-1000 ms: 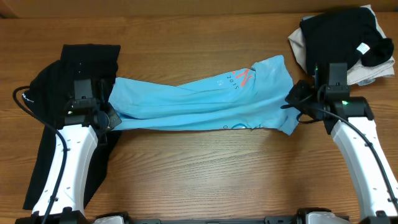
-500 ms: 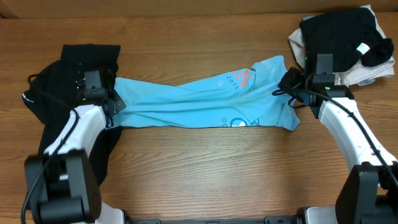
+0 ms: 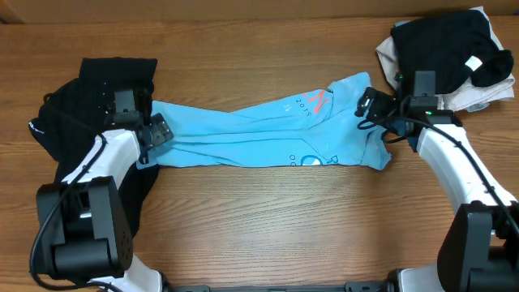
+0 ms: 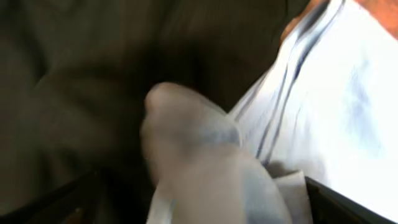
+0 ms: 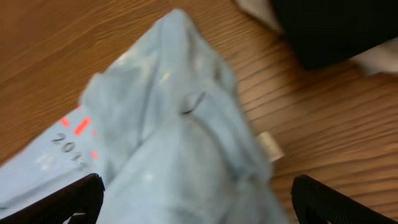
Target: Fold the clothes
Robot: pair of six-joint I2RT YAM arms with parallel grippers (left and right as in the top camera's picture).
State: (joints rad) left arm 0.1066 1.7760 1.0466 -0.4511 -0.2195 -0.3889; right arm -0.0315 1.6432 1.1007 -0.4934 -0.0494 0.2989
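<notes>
The clothes are a light blue T-shirt [image 3: 243,134] lying in a long creased band across the table, with red and white print near its right end. My left gripper [image 3: 156,132] is open over the shirt's left end. In the left wrist view a blurred hump of shirt cloth [image 4: 193,155] rises between the wide-apart jaws of the gripper [image 4: 205,202]. My right gripper [image 3: 366,104] is open at the shirt's right end. In the right wrist view bunched blue cloth [image 5: 161,124] lies between the spread fingers of the gripper [image 5: 196,202], beside a small white tag [image 5: 268,146].
A black garment [image 3: 97,89] lies under and behind the left arm and runs down the table's left side. A black clothing pile [image 3: 442,40] on pale cloth [image 3: 478,97] sits at the back right. Bare wooden table [image 3: 268,227] lies in front of the shirt.
Both grippers, shut on the shirt's ends a second ago, have opened and let go. Both moved slightly toward the back of the table, and the shirt now lies on it.
</notes>
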